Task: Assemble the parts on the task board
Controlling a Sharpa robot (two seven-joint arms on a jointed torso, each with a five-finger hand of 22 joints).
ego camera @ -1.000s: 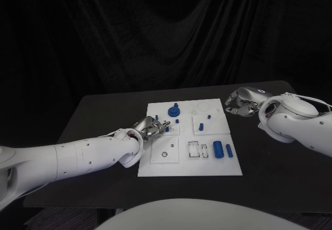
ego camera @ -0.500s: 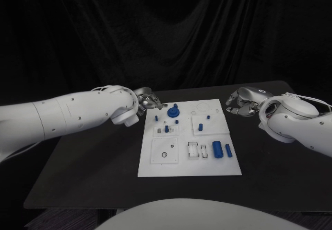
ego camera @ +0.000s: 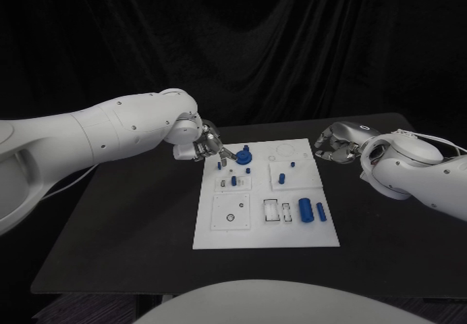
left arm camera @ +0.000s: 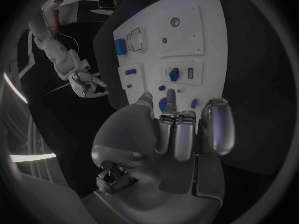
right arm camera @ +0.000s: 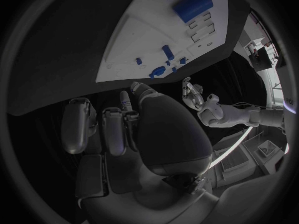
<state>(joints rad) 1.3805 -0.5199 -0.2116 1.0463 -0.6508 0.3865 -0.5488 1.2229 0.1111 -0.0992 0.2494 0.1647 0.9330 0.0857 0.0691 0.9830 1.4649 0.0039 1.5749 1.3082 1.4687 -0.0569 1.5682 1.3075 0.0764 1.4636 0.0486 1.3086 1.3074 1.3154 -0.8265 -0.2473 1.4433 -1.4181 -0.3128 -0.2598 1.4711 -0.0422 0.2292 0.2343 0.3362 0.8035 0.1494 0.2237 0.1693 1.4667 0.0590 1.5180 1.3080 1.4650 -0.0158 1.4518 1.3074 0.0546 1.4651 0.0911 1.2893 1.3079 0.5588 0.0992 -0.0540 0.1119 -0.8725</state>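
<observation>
White task board (ego camera: 268, 196) lies mid-table (ego camera: 127, 202), long axis running away from the robot. Head view: left robot hand (ego camera: 206, 148) hangs just off the board's far left corner, fingers curled in; whether they hold a small part cannot be told. Right robot hand (ego camera: 334, 145) hovers off the board's far right edge, fingers curled, nothing seen in them. On the board: a blue round piece with a stem (ego camera: 243, 157) near the far left corner, just beside the left robot hand; a small blue peg (ego camera: 282, 179) towards the middle; a large blue cylinder (ego camera: 306, 210) and a slimmer blue bar (ego camera: 322, 212) lying by the near right edge. Beside the cylinder, two rectangular recesses (ego camera: 279, 211); contents too small to tell.

Left wrist view: left robot hand's fingers (left arm camera: 176, 134) bunched together, tips over the board's end where the round piece sits. Grasp not visible.

Right wrist view: right robot hand (right arm camera: 118, 127) with fingers folded, apparently empty, well apart from the board (right arm camera: 149, 30).

Judgement: assembly is early; loose pieces lie unseated. Step in hand looks like working at the far left corner. Next move calls for fine alignment over that piece or its socket.
</observation>
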